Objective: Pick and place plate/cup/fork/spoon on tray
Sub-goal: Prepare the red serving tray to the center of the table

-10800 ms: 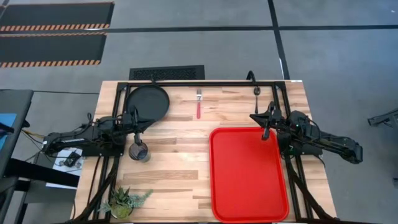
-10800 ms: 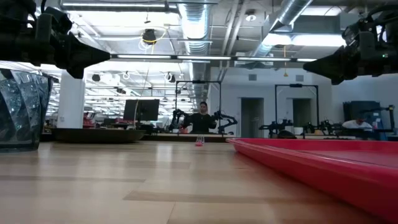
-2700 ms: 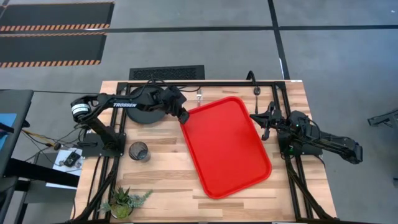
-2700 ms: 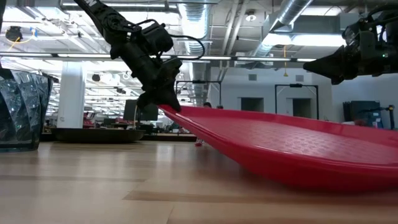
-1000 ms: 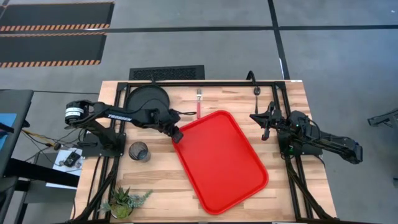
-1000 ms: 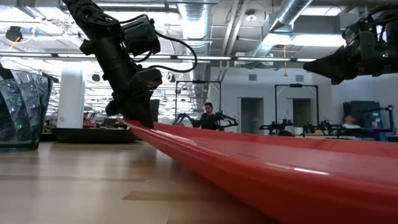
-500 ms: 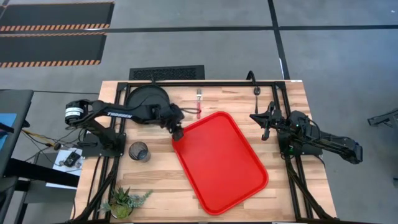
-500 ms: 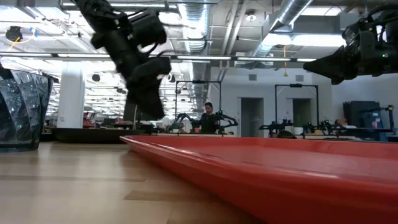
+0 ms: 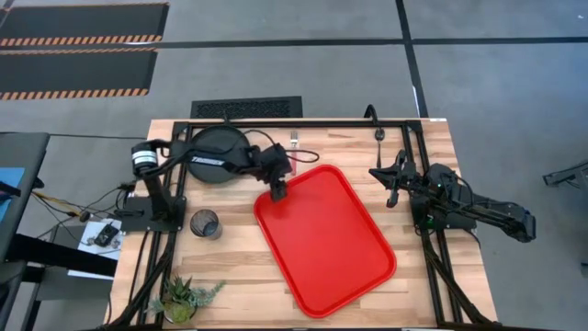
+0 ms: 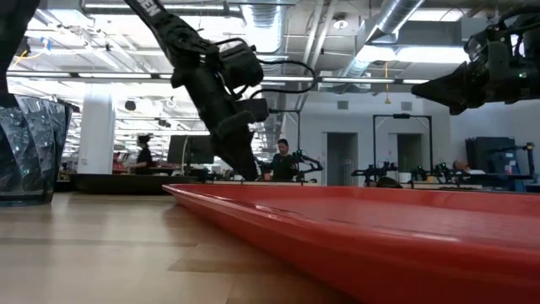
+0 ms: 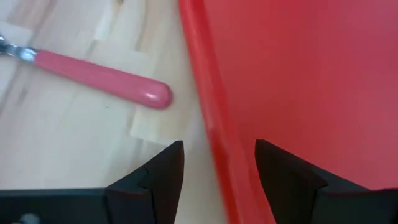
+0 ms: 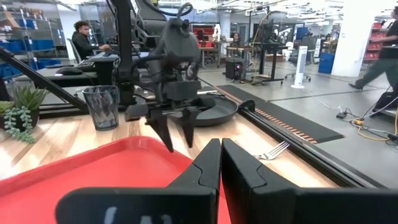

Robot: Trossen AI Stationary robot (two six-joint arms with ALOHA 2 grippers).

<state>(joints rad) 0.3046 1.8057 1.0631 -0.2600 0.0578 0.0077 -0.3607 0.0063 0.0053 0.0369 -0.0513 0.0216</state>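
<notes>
Hovering with its claw apart, the left gripper point(image 9: 277, 192) straddles the tray point(image 9: 331, 248) rim. The left wrist view shows the fork point(image 11: 99, 78) handle beside it. The right gripper point(image 9: 391, 196) waits pressed together.

Table point(image 9: 248, 248): tray point(image 9: 326, 244), plate point(image 9: 219, 147), cup point(image 9: 204, 223), seemingly cutlery.

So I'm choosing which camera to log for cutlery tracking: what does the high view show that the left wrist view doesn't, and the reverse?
Only the high view shows the plate, cup, spoon, potted plant, the waiting right gripper and the fork's tines. Only the left wrist view shows the left gripper open, straddling the tray's rim. Both share the fork and the tray.
</notes>
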